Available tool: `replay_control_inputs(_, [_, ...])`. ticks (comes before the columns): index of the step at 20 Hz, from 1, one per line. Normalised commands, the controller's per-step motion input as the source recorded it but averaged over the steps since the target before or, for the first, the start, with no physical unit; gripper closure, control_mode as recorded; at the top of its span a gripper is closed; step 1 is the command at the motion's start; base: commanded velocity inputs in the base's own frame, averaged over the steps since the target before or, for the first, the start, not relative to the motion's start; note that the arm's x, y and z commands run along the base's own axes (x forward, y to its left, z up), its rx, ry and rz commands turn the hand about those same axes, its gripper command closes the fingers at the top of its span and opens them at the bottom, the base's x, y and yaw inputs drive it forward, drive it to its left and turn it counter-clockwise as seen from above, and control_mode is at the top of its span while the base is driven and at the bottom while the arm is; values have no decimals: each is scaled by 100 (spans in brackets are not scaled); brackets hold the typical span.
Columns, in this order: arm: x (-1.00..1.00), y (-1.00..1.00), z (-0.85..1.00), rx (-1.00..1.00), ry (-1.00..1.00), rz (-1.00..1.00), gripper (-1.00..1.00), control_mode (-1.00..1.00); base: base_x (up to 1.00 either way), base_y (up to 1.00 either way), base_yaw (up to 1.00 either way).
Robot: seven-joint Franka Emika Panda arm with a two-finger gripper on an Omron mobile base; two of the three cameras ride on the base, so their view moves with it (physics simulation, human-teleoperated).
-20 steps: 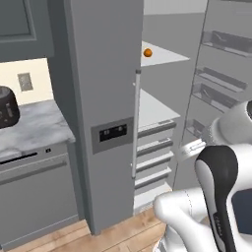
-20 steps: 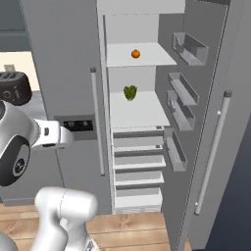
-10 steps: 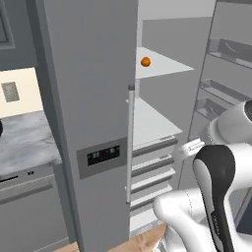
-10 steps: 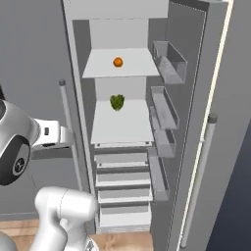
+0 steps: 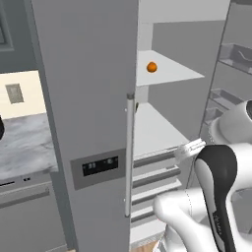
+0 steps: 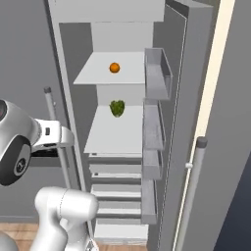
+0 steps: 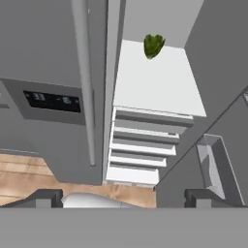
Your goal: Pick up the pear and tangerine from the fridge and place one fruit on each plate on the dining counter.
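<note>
We face the fridge (image 6: 206, 73) with its right door swung wide, so the white shelves are open to a reach. The tangerine (image 6: 114, 67) sits alone on the upper shelf; a green lumpy vegetable (image 6: 117, 108) rests on the shelf below, toward the back. We cannot make out the pear from here; it may be hidden. Our gripper (image 7: 124, 196) hangs well short of the shelves, jaws spread fully apart, holding and touching nothing.
</note>
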Motion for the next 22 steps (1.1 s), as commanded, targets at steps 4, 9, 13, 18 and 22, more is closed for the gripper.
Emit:
replay_control_inputs(4, [0, 0, 0, 0, 0, 0, -100, 100, 57, -25, 24])
replay_control_inputs(9, [0, 0, 0, 0, 0, 0, -100, 100, 68, -30, 17])
replay_control_inputs(13, [0, 0, 0, 0, 0, 0, -100, 100, 67, -37, 13])
replay_control_inputs(18, [0, 0, 0, 0, 0, 0, -100, 100, 54, -40, 6])
replay_control_inputs(22, [5, -10, 7, 1, 0, 0, -100, -100, 25, -27, 2])
